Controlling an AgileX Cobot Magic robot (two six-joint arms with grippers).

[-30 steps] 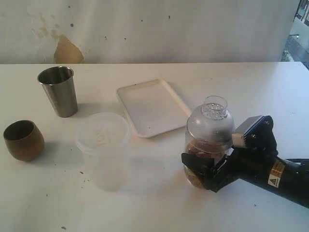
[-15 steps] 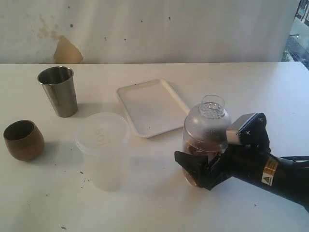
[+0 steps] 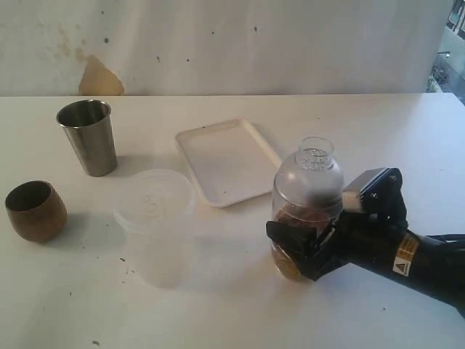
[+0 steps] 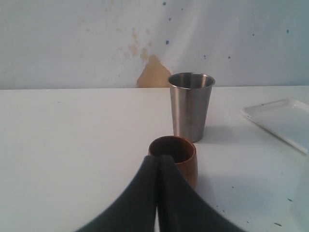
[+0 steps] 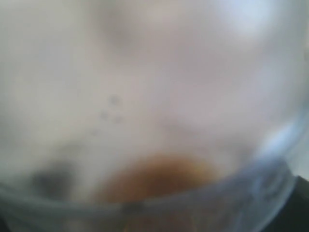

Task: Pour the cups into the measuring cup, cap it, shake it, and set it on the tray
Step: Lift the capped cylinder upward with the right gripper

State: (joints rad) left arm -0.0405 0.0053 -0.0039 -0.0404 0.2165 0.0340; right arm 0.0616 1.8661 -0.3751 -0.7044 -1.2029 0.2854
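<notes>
Closed left pincer (image 4: 158, 159) before wooden cup (image 4: 188, 166)

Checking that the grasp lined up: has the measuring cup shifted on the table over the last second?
Yes. Judged against the tray, the measuring cup has slid slightly left, toward the frosted container, with the right gripper around its base.

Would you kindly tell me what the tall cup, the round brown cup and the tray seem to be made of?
Tall cup: metal, likely stainless steel, going by its grey sheen with soft reflections.
Round brown cup: probably wood, as it is matte warm brown and darker inside.
Tray: likely plastic, though ceramic or melamine is possible. It is plain white and smooth, with a rounded rim.
</notes>
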